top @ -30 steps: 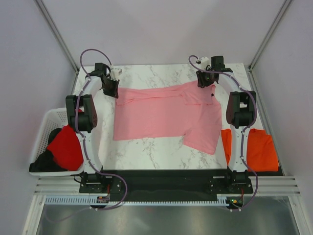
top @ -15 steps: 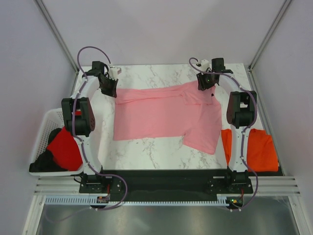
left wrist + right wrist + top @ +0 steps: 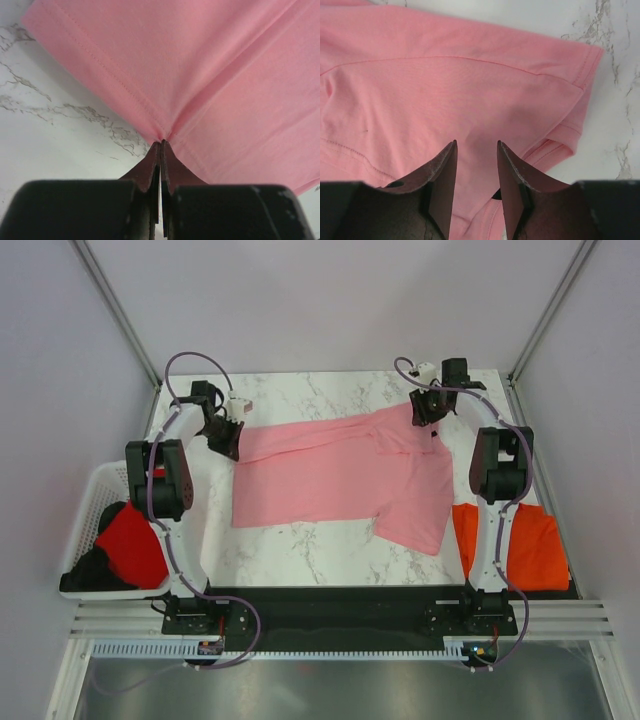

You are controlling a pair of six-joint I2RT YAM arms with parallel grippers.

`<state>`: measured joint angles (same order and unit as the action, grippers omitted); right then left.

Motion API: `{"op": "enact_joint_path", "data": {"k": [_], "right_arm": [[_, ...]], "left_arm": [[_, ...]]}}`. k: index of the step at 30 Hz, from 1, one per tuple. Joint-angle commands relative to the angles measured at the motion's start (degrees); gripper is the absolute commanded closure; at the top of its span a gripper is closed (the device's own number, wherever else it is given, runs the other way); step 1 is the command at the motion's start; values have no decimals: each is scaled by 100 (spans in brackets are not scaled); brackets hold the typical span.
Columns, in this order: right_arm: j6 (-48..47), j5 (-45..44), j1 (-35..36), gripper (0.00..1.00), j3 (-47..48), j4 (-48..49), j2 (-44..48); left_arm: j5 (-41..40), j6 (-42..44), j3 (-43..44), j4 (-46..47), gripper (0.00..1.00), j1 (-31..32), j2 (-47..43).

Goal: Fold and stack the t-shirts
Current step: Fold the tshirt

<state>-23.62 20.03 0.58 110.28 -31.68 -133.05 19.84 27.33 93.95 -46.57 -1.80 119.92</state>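
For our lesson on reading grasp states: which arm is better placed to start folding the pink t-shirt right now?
Left. The left gripper is shut on the edge of the pink t-shirt, and the fabric puckers at its tips. The right gripper hangs open above the cloth, gripping nothing.

The left gripper (image 3: 230, 443) comes nearer from beside the far left corner of the pink shirt (image 3: 330, 475) and now sits just nearer than that corner, fingers pinched on its hem, while the right gripper (image 3: 430, 412) and its arm shift slightly to the right
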Motion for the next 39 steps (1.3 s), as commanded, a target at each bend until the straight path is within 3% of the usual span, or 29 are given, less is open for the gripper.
{"op": "enact_joint_path", "data": {"k": [1, 10, 15, 20, 22, 34, 36, 37, 39], "right_arm": [[-160, 220, -23, 55, 20, -92, 385], [-240, 335, -40, 54, -68, -391, 745], [-196, 405, -40, 53, -156, -541, 895], [-792, 782, -32, 53, -585, -1066, 1411], [-1459, 897, -40, 50, -1337, -1147, 1833], [-5361, 713, 399, 48, -6400, -1402, 6383], [-6056, 721, 451, 47, -6790, -1630, 6817], [-6511, 721, 461, 47, -7061, -1918, 7150], [-6988, 713, 478, 47, -7326, -2253, 7407]], "left_arm": [[170, 299, -105, -107, 98, -31, -417], [-50, 326, 8, -239, 72, -136, -909], [187, -113, 833, -396, 71, -119, -479], [197, -360, 862, -450, 75, 92, -372], [222, -386, 678, -476, 75, 110, -478], [873, -914, -412, -283, 62, 119, -1120], [829, -975, -535, -326, 60, 110, -1111], [742, -1036, -579, -335, 52, 110, -1137], [671, -1063, -729, -327, 52, 110, -1225]]}}
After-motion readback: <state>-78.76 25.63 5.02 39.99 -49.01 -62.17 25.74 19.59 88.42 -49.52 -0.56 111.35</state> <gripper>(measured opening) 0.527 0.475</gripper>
